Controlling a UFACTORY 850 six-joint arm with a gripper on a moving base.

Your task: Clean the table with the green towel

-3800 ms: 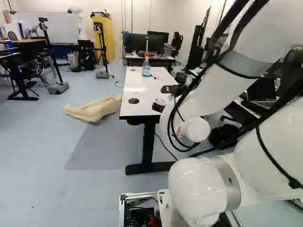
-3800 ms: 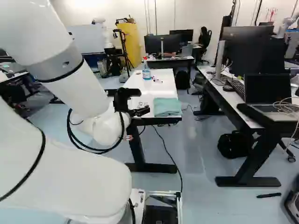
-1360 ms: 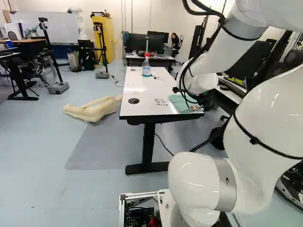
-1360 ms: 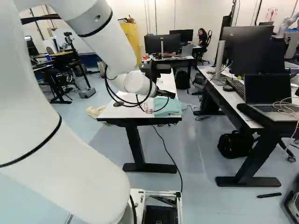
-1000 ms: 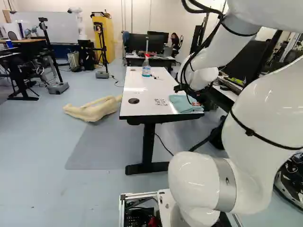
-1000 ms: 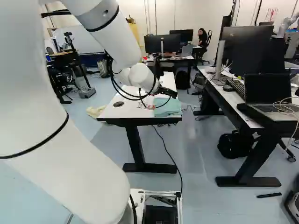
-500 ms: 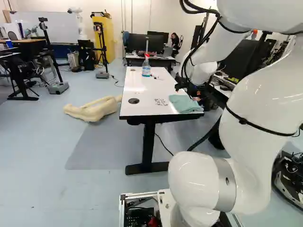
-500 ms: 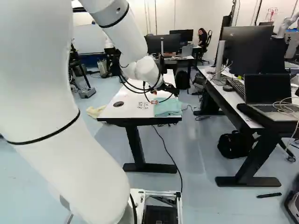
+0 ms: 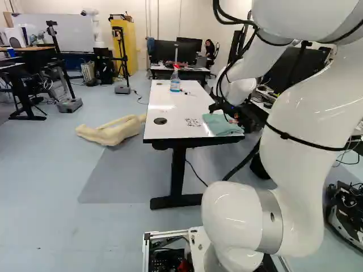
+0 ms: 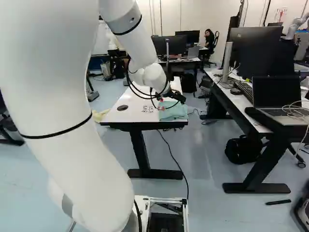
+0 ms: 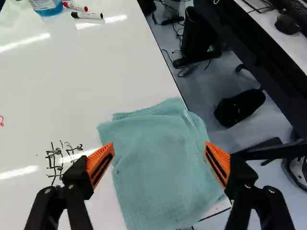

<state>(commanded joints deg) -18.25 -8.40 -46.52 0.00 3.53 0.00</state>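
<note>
Our tool (image 11: 159,147) stands wide and empty; straight ahead of it, across most of its span, the green towel (image 11: 158,177) lies on the near right corner of the counter (image 11: 91,62), so we probably advance straight before closing.

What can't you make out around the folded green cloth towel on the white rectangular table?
- Whatever the towel covers on the table: hidden beneath it, every view.
- How close the black fingers with orange pads are to the towel: the wrist view looks down from above; they're too small in both base views.
- The small red mark: cut off by the wrist view's edge.
- The clear plastic spray bottle's label: too small, left base view.
</note>
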